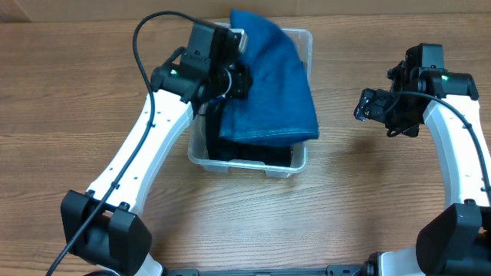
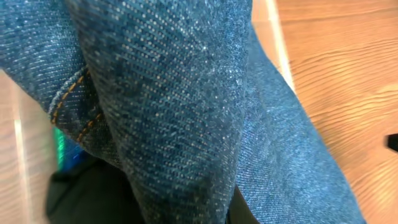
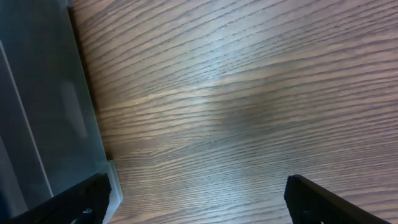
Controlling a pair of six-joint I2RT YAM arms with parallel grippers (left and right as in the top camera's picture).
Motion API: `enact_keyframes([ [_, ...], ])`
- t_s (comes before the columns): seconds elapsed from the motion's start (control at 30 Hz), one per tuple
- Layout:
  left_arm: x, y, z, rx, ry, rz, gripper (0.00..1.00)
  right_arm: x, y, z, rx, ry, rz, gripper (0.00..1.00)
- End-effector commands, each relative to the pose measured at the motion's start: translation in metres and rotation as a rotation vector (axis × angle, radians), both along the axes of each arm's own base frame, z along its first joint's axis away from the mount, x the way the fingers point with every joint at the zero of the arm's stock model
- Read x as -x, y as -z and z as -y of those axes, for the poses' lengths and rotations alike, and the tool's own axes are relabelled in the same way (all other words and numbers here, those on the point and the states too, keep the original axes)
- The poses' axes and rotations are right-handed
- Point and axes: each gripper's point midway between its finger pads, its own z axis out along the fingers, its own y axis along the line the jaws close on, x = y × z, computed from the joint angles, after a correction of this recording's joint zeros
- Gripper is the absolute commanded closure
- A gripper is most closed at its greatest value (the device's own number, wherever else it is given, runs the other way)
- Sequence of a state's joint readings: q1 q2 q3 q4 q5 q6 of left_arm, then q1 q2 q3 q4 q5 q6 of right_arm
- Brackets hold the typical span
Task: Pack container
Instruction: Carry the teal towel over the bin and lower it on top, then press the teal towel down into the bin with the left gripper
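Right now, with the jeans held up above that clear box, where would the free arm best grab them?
Probably the jeans' right-hand edge, where the denim hangs above the container's rim. Come from the right and above: that fold looks free, the right fingers stand open on that side, and the left arm crowds the other side.

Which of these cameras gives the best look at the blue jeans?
The overhead view: it shows the folded jeans nearly whole, held by the left gripper above the clear container. The left wrist view is too close, only weave and orange stitching. The right wrist view shows no jeans, just container wall and table.
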State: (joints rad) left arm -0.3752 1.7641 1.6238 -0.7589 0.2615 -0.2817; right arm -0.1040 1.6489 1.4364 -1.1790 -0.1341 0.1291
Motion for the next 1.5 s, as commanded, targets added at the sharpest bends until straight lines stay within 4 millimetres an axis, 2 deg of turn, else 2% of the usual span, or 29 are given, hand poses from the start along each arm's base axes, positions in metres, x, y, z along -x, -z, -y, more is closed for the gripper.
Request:
enact_keyframes([
  [0.0, -0.014, 0.007, -0.018, -0.054, -0.012, 0.011, 0.92, -0.005, -0.011, 0.000, -0.002, -0.008, 0.038, 0.06],
  [0.07, -0.018, 0.028, -0.021, -0.075, -0.011, -0.029, 0.89, -0.005, -0.011, 0.000, -0.002, -0.008, 0.038, 0.06],
  [0.17, -0.023, 0.058, -0.024, -0.099, -0.014, -0.091, 0.69, -0.005, -0.011, 0.000, -0.002, -0.009, 0.038, 0.06],
  [0.27, -0.021, 0.088, -0.028, -0.141, -0.001, -0.155, 0.59, -0.005, -0.011, 0.000, -0.002, -0.009, 0.037, 0.06],
  [0.4, -0.028, 0.093, -0.055, -0.230, -0.066, -0.148, 0.54, -0.004, -0.011, 0.000, -0.002, -0.008, 0.034, 0.06],
  [0.47, -0.032, 0.091, -0.064, -0.221, -0.086, -0.145, 0.39, -0.005, -0.011, 0.000, -0.002, -0.009, 0.035, 0.06],
  [0.57, -0.033, 0.088, -0.069, -0.221, -0.095, -0.141, 0.43, -0.005, -0.011, 0.000, -0.002, -0.009, 0.036, 0.06],
  [0.63, -0.036, 0.074, -0.068, -0.207, -0.095, -0.109, 0.51, -0.005, -0.011, 0.000, -0.002, -0.008, 0.037, 0.06],
  [0.7, -0.042, 0.041, -0.060, -0.172, -0.087, -0.034, 0.50, -0.005, -0.011, 0.000, -0.001, -0.008, 0.039, 0.06],
  [0.73, -0.047, 0.012, -0.055, -0.150, -0.086, 0.035, 0.50, -0.006, -0.011, 0.000, -0.001, -0.009, 0.041, 0.06],
  [0.77, -0.053, -0.031, -0.049, -0.121, -0.079, 0.142, 0.51, -0.006, -0.011, 0.000, -0.001, -0.008, 0.042, 0.06],
  [0.8, -0.054, -0.057, -0.042, -0.106, -0.063, 0.212, 0.51, -0.006, -0.011, 0.000, -0.001, -0.008, 0.042, 0.06],
  [0.87, -0.055, -0.087, -0.030, -0.086, -0.036, 0.301, 0.52, -0.006, -0.011, 0.000, -0.001, -0.008, 0.042, 0.06],
  [0.9, -0.056, -0.096, -0.022, -0.085, -0.010, 0.340, 0.55, -0.006, -0.011, 0.000, -0.001, -0.008, 0.042, 0.06],
  [0.93, -0.057, -0.097, -0.013, -0.092, 0.014, 0.365, 0.63, -0.006, -0.011, 0.000, -0.001, -0.008, 0.042, 0.06],
  [1.0, -0.061, -0.082, -0.002, -0.107, 0.026, 0.348, 0.72, -0.006, -0.011, 0.000, -0.001, -0.008, 0.042, 0.06],
  [1.07, -0.068, -0.058, 0.010, -0.111, 0.045, 0.312, 0.76, -0.006, -0.011, 0.000, -0.001, -0.008, 0.041, 0.06],
  [1.17, -0.084, -0.004, 0.027, -0.125, 0.061, 0.239, 0.78, -0.005, -0.011, 0.000, -0.002, -0.008, 0.038, 0.06],
  [1.3, -0.100, 0.082, 0.028, -0.133, 0.001, 0.076, 0.78, -0.003, -0.010, 0.000, -0.003, -0.008, 0.030, 0.06],
  [1.4, -0.095, 0.147, 0.021, -0.154, -0.039, -0.077, 0.71, -0.003, -0.010, 0.000, -0.003, -0.009, 0.029, 0.06],
  [1.47, -0.083, 0.171, 0.023, -0.125, -0.016, -0.169, 0.73, -0.003, -0.010, 0.000, -0.003, -0.009, 0.029, 0.06],
])
